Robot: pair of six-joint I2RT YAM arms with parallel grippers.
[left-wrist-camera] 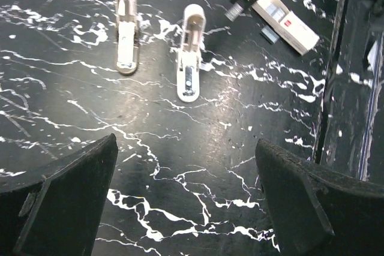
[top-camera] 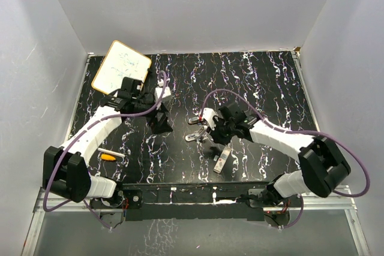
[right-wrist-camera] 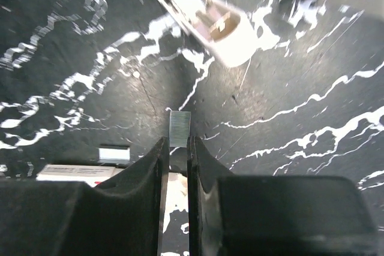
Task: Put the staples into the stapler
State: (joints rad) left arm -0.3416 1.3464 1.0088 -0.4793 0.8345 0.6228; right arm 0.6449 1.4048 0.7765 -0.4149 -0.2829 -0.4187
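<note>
Right wrist view: I am pinching the staples (right-wrist-camera: 179,125) in the right gripper (right-wrist-camera: 177,143) at lower centre, presumably aiming them toward the opened stapler (right-wrist-camera: 213,22) at upper centre, while the left gripper (left-wrist-camera: 186,145) is hanging spread, out of the way.

stapler (right-wrist-camera: 210,13): blurred and cut off by the top edge in the right wrist view.
staple box (right-wrist-camera: 78,173): mostly hidden behind a finger of the right end effector (right-wrist-camera: 177,142).
staple strip (right-wrist-camera: 179,125): lower end hidden between those fingers.
left end effector (left-wrist-camera: 186,142): fingers cut off by the bottom edge.
whiteboard (top-camera: 121,67): scribbles too small to read.
</note>
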